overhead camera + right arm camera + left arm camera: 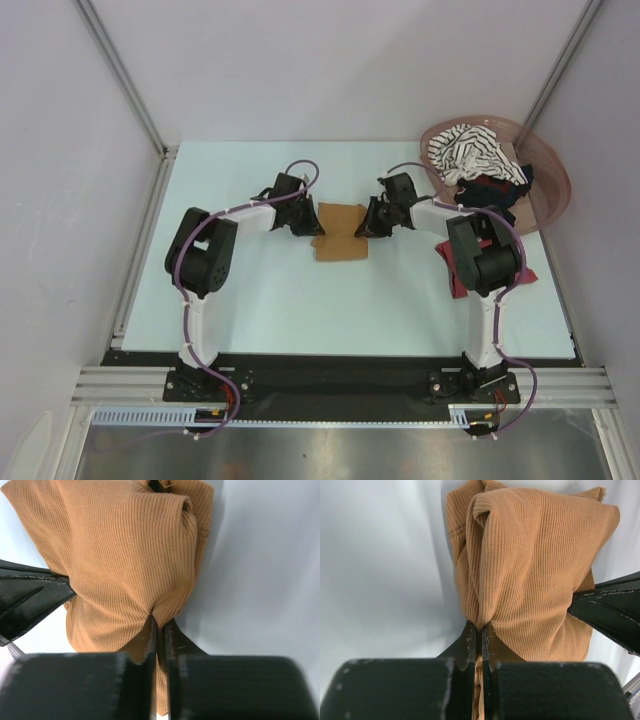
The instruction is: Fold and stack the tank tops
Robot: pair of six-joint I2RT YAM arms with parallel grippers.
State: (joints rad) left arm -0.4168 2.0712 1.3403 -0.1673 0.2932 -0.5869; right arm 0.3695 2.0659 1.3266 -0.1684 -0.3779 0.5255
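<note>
Mustard-brown ribbed cloth lies bunched between my two end effectors: the mustard-brown tank top (340,232) sits folded near the middle of the pale surface (300,300). My left end effector (480,630) is closed on a pinch of its left edge, the fabric gathering into a crease right where the jaws meet. My right end effector (160,625) is clamped the same way on the opposite edge, with the ribs pulling in toward the grip. Each wrist view shows the other end effector's dark fingers touching the far side of the garment. From above, both arms reach inward and face each other across the top. At the far right corner the pinkish-brown basket (555,165) holds the striped tank top (470,152) with the black tank top (490,190) just in front of it. The dark red tank top (527,272) lies on the surface near the right edge, mostly hidden under my right arm.
</note>
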